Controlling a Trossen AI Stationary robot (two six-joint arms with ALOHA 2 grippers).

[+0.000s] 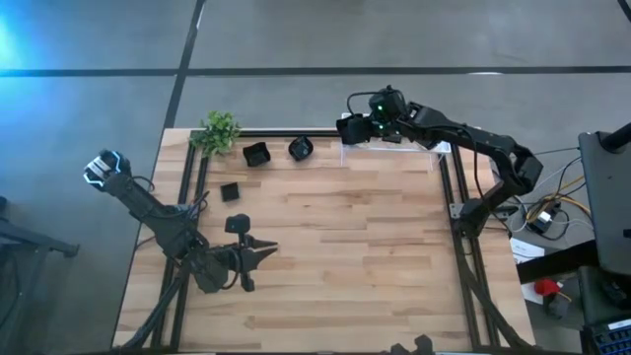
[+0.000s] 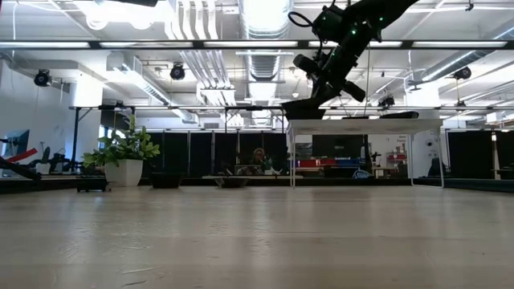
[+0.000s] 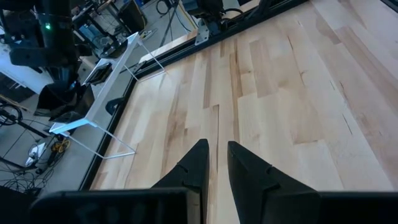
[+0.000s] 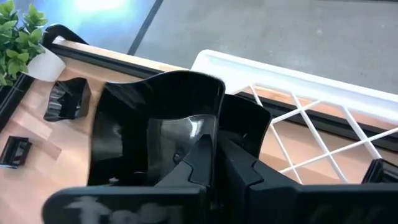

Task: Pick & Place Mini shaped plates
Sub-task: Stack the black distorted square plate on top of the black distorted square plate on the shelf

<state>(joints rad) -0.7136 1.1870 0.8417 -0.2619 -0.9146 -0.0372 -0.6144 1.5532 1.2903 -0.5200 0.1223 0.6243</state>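
Note:
My right gripper (image 1: 352, 128) reaches to the table's far edge and is shut on a black mini shaped plate (image 4: 155, 124) with a wavy rim. It holds the plate over the left end of the white lattice rack (image 4: 298, 118). In the low view this plate (image 2: 303, 106) sits just above the rack's top (image 2: 361, 120); whether they touch I cannot tell. Three more dark plates (image 1: 256, 154) (image 1: 301, 148) (image 1: 230, 191) lie flat on the wood at the far left. My left gripper (image 3: 217, 152) hovers near the table's near left, open by a narrow gap and holding nothing. My right gripper holds the plate by the part of its raised rim (image 4: 193, 140) nearest the wrist, pinched between the two fingers. The fingers slant down from the table's right toward its far left. The plate hangs below the fingertips with its hollow facing up.
A small green plant (image 1: 219, 131) in a white pot stands at the far left corner. A black frame rail (image 1: 446, 187) runs along the table's edges. Bare wood fills the middle and the near right of the table (image 1: 375, 266).

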